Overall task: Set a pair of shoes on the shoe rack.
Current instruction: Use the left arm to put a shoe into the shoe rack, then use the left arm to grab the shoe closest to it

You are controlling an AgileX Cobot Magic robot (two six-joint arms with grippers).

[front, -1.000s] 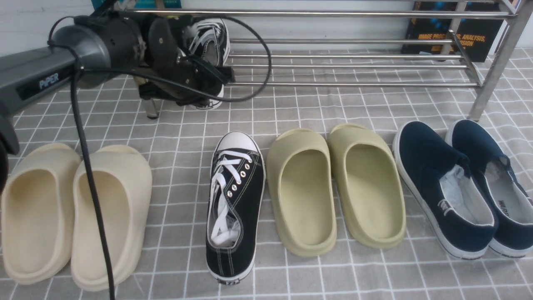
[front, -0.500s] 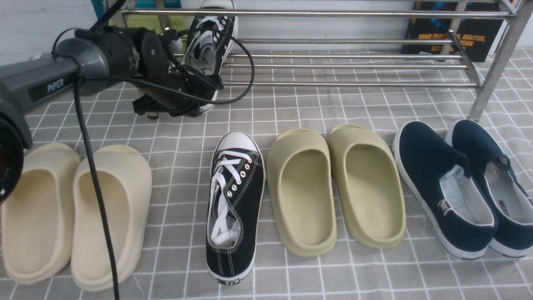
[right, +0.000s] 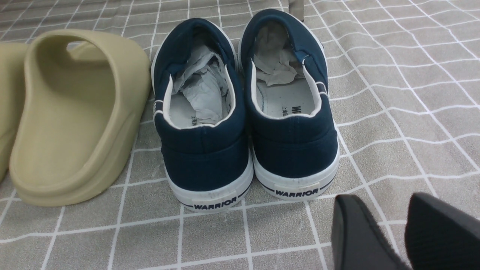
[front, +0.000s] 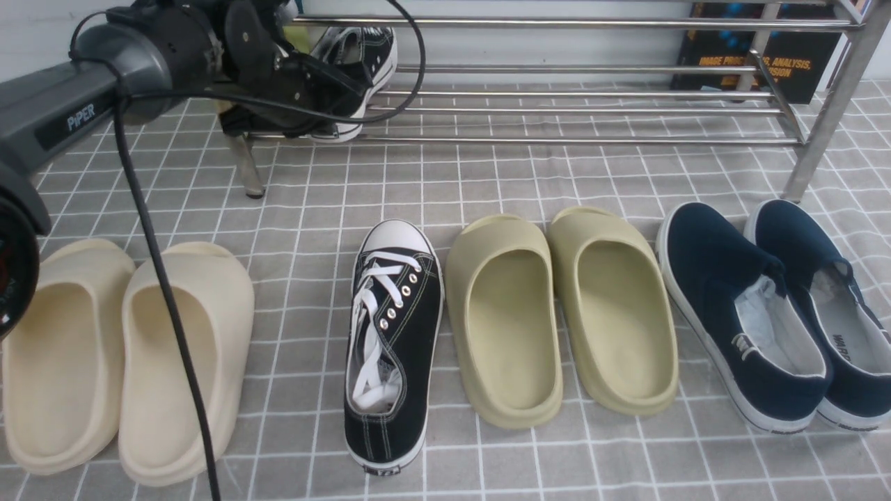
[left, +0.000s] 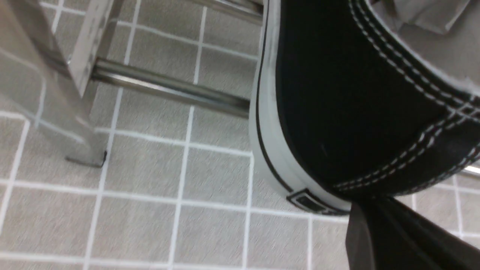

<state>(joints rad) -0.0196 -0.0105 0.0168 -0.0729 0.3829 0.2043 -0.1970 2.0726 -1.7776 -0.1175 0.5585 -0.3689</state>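
At the rack (front: 578, 110), the left pincer (front: 327, 97) is shut and pushing against the heel of a sneaker (front: 362, 56); left tilted, it may slide off the front bar (front: 557, 140).

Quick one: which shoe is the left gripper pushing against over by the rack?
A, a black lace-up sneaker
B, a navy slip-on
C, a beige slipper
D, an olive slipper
A: the left gripper is shut and pushing against the heel of a black sneaker at the left end of the shoe rack, and the navy slip-ons and slippers all lie on the cloth.
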